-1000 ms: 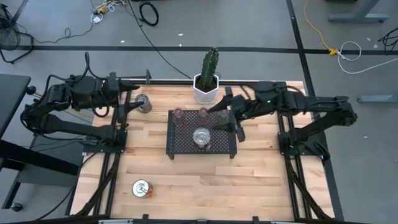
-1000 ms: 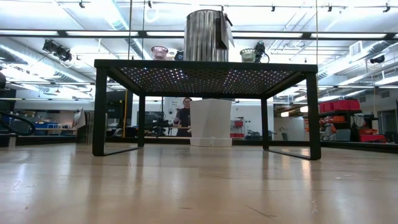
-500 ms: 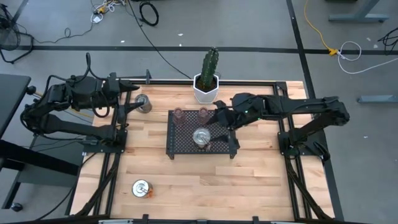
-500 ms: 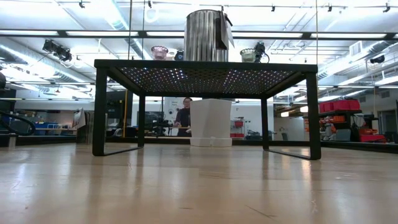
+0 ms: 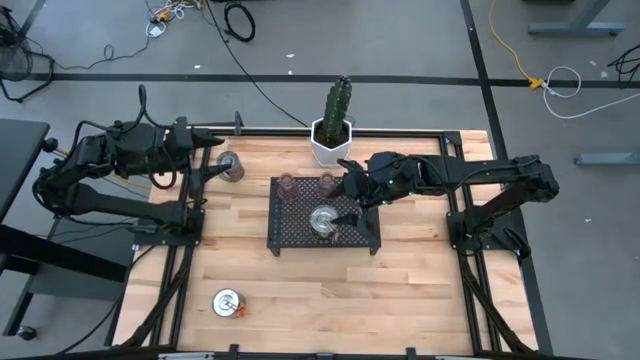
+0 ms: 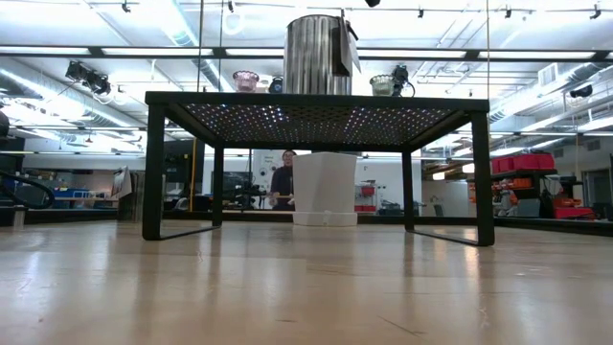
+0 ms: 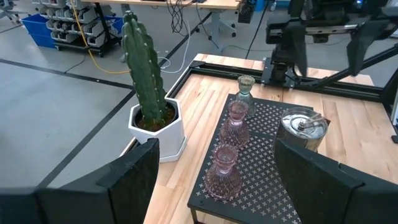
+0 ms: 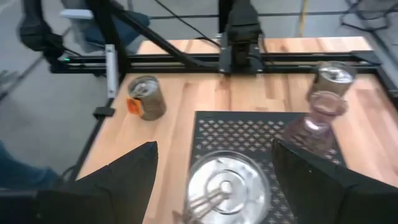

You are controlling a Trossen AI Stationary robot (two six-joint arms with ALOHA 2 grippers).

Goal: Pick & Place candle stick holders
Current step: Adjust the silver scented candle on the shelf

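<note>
A black mesh tray [image 5: 300, 240] stands mid-table. On it stand a shiny silver holder [image 5: 323, 220], two pinkish glass holders [image 5: 287, 182] [image 5: 326, 182] and a greenish one [image 7: 246, 93]. A second silver holder [image 5: 231, 165] stands on the wood at the far left. A third [image 5: 228, 301], with an orange label, stands near the front left. My right gripper [image 5: 346, 196] is open above the tray's right part, beside the silver holder [image 8: 227, 183], touching nothing. My left gripper [image 5: 218, 150] is open and empty at the far left.
A white hexagonal pot with a cactus [image 5: 333, 135] stands at the table's far edge, just behind the tray. The tray stands on legs above the wood [image 6: 153, 172]. Bare wood [image 5: 340, 300] lies in front of the tray.
My right gripper has moved down over the tray's right part, closer to the silver holder. The holders and my left arm have kept still.
</note>
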